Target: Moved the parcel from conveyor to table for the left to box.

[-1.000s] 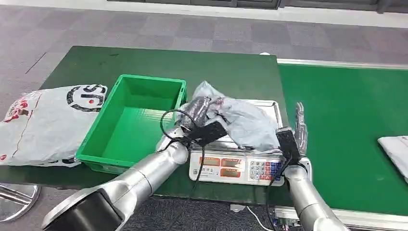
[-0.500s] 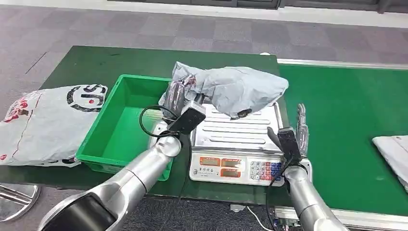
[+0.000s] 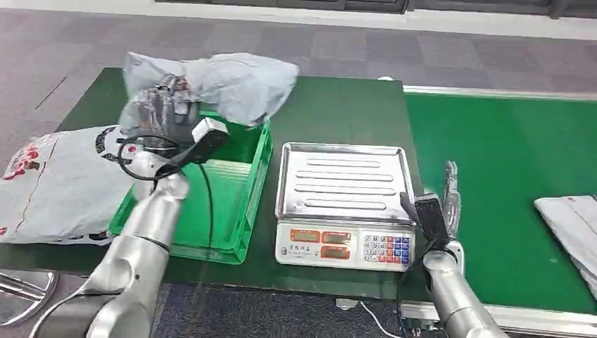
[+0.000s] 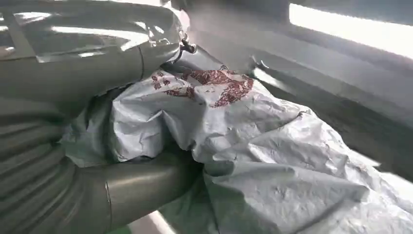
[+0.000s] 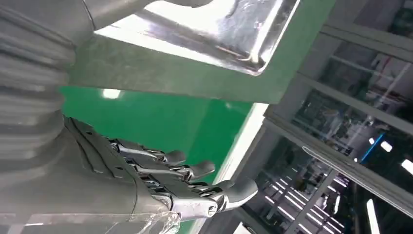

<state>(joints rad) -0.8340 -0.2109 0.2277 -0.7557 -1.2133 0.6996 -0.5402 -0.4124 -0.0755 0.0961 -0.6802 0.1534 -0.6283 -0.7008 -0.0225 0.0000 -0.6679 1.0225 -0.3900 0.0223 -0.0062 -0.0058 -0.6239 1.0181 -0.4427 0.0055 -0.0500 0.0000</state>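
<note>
Grey crinkled plastic fills my left hand: its fingers are clamped on the soft grey mailer parcel, held above the far rim of the open green plastic crate on the green worktop. My right hand hangs with fingers straight and apart, holding nothing, between the steel-topped weighing scale and the green conveyor belt.
</note>
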